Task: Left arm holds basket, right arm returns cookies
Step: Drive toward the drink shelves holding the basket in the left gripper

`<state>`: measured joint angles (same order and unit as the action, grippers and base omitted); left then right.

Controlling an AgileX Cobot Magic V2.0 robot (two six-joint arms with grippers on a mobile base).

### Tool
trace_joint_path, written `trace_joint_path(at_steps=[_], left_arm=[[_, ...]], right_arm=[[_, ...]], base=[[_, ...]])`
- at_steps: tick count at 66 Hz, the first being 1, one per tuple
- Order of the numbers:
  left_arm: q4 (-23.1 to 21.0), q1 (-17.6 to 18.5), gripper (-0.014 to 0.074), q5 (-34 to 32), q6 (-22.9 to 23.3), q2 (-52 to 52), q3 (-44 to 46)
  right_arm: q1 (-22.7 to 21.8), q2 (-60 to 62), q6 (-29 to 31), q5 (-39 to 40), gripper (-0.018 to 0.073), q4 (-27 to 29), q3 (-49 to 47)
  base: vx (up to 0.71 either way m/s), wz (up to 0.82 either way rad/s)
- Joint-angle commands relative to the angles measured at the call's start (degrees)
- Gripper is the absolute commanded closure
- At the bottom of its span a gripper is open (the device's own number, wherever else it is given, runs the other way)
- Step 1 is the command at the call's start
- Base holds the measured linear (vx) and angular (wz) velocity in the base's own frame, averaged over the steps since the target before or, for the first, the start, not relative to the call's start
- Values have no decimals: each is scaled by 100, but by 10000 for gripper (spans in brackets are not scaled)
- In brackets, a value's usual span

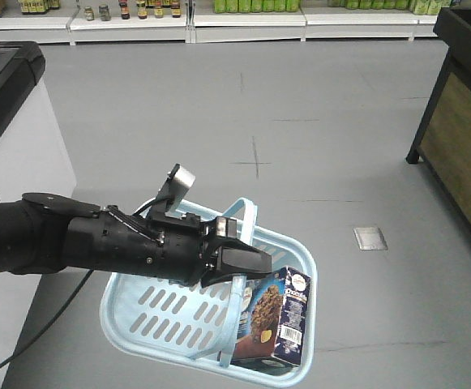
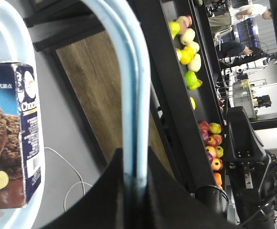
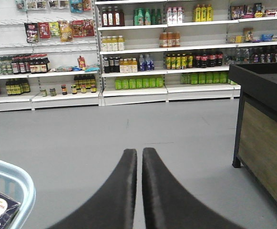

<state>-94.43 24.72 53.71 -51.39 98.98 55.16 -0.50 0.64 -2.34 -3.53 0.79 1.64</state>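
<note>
I see the big light blue plastic basket (image 1: 126, 292) with slotted sides; my left gripper (image 1: 241, 263) has its black wedge fingers squeezed tight on the two looped handles (image 2: 133, 71). The dark cardboard cookies (image 1: 271, 320) box stands up inside, by one end wall; my right gripper (image 3: 139, 191) holds nothing, its smooth black fingers nearly touching over the grey floor (image 3: 128, 129).
</note>
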Motion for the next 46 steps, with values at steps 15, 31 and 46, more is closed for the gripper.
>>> trace_joint_path(at_steps=[15,31,46], left_arm=[[-434,37,599,356,-40,-330,163],[-434,37,599,356,-40,-330,163],[-434,37,599,356,-40,-330,163]], right_arm=[[-5,73,15,404,562,-29,101],[-5,73,15,404,562,-29,101],[-5,73,15,404,562,-29,101]], base=[[40,0],[41,4],[42,12]])
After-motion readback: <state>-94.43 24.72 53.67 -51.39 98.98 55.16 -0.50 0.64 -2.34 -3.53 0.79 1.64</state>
